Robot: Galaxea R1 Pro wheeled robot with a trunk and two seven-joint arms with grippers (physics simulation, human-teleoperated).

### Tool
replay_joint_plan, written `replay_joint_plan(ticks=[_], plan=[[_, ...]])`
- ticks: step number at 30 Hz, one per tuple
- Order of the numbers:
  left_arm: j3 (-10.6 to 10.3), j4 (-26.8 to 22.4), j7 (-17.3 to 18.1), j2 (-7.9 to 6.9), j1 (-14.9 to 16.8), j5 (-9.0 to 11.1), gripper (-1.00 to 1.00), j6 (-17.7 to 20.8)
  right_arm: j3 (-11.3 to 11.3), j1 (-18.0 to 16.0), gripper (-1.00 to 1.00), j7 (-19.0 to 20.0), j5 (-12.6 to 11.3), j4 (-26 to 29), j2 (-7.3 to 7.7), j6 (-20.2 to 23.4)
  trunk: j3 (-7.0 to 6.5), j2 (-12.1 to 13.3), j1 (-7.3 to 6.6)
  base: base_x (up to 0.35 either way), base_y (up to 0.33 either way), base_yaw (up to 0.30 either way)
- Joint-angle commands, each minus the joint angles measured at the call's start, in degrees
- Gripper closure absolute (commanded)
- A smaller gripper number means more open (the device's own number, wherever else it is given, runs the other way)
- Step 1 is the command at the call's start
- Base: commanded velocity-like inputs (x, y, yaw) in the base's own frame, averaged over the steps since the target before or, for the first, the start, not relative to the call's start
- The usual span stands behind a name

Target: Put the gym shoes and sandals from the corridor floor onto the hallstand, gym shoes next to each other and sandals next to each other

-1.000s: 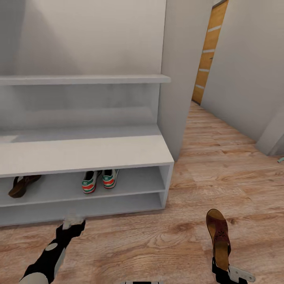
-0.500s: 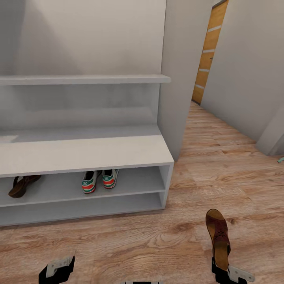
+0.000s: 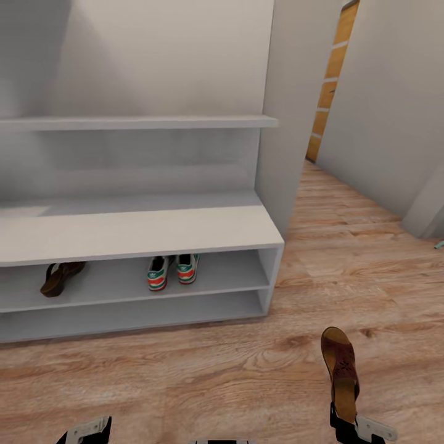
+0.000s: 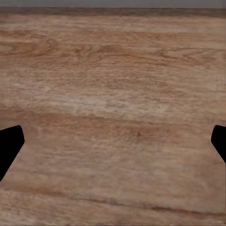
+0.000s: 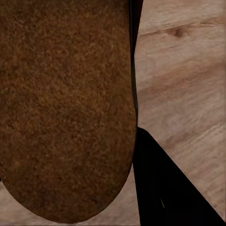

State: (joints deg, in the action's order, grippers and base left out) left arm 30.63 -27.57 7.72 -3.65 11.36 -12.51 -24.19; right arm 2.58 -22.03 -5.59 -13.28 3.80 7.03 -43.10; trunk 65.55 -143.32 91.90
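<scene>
Brown sandal (image 3: 341, 370) clamped in right claw (image 3: 349, 420) — left claw (image 3: 83, 431) spread, cropped.

Matt wood-grain floor (image 3: 246, 376), rough brown sandal (image 3: 341, 370), smooth grey rack (image 3: 142, 234)

Upper open shelf level of the hallstand (image 3: 142, 231): one sandal (image 3: 60, 277) at the left, the two gym shoes (image 3: 172, 271) side by side right of centre; free bays lie between them and from the shoes to the right end wall. The bench top overhangs this level, limiting entry height. Lower level: no objects visible. The corridor floor (image 3: 216, 370) before the unit is open, with the second sandal (image 3: 341, 370) held in the right claw at near right.
</scene>
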Motion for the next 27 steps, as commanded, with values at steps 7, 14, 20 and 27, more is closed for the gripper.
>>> replay_joint_plan(ticks=[7, 14, 20, 27], plan=[[0.5, 0.3, 0.4, 0.05, 0.1, -0.5, -1.0, -0.2, 0.2, 0.0, 1.0, 0.1, 0.0, 0.0, -0.07, -0.1, 0.04, 0.0, -0.04, -0.233, 0.242, 0.0], [0.5, 0.6, 0.4, 0.05, 0.1, -0.5, -1.0, -0.2, 0.2, 0.0, 1.0, 0.1, 0.0, 0.0, -0.09, -0.1, 0.04, 0.0, -0.04, -0.234, 0.241, 0.0], [0.5, 0.7, 0.5, 0.05, 0.1, -0.5, -1.0, -0.2, 0.2, 0.0, 1.0, 0.1, 0.0, 0.0, -0.09, -0.1, -0.06, 0.0, -0.04, -0.225, 0.244, 0.142], [0.5, 0.7, 0.5, 0.05, 0.1, -0.5, -1.0, -0.2, 0.2, 0.0, 1.0, 0.1, 0.1, 0.0, -0.09, -0.2, -0.17, 0.0, -0.04, -0.153, 0.277, 0.088]])
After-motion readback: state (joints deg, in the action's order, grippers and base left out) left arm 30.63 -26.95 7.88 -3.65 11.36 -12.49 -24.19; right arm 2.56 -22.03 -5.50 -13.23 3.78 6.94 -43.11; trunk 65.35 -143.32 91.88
